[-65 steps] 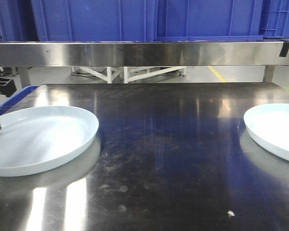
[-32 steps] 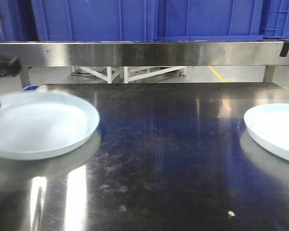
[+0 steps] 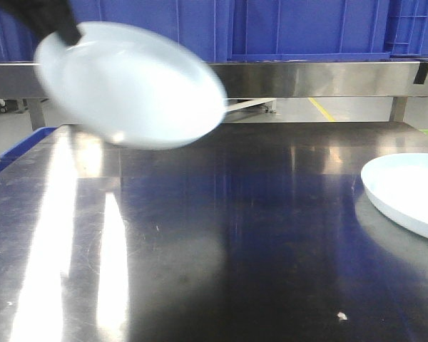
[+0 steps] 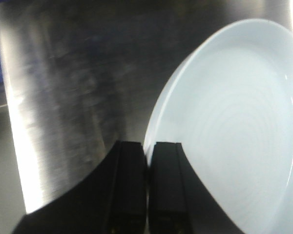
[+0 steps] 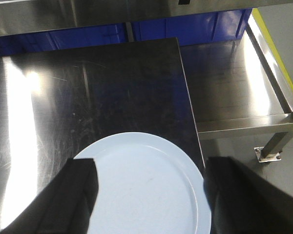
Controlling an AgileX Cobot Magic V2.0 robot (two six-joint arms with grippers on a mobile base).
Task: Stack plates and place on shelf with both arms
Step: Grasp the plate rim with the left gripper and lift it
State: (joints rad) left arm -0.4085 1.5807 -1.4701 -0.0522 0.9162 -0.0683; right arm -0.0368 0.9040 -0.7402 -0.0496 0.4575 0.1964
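Left jaws: the left gripper (image 4: 147, 151) has its two fingers pressed narrow together on the near rim of the held plate (image 4: 234, 126).
Held plate from its jaws: the body of the plate extends away from the fingertips, forward and to one side. It is in the air above the table (image 3: 257, 235), tilted, with the far edge lower than the gripped edge. The front view shows it blurred.
Right jaws: the right gripper (image 5: 151, 168) stands wide apart and holds nothing.
Resting plate from its jaws: the resting plate (image 5: 146, 190) lies flat on the table, below the right jaws and between them, close to the table's right edge.
Deciding relation: the resting plate is well apart from the left jaws, toward the robot's right. I judge the held plate must travel that way and come level before it goes on top.
Long axis: none, as both plates are round; only the tilt matters.
Nearer arm: the right one is nearer to the resting plate.
Count of plates: two, one held and one resting.
Count of grippers: two.
Shelf: one steel shelf (image 3: 321, 78) beyond both jaws, with blue crates (image 3: 307, 28) behind it; their number I cannot tell.
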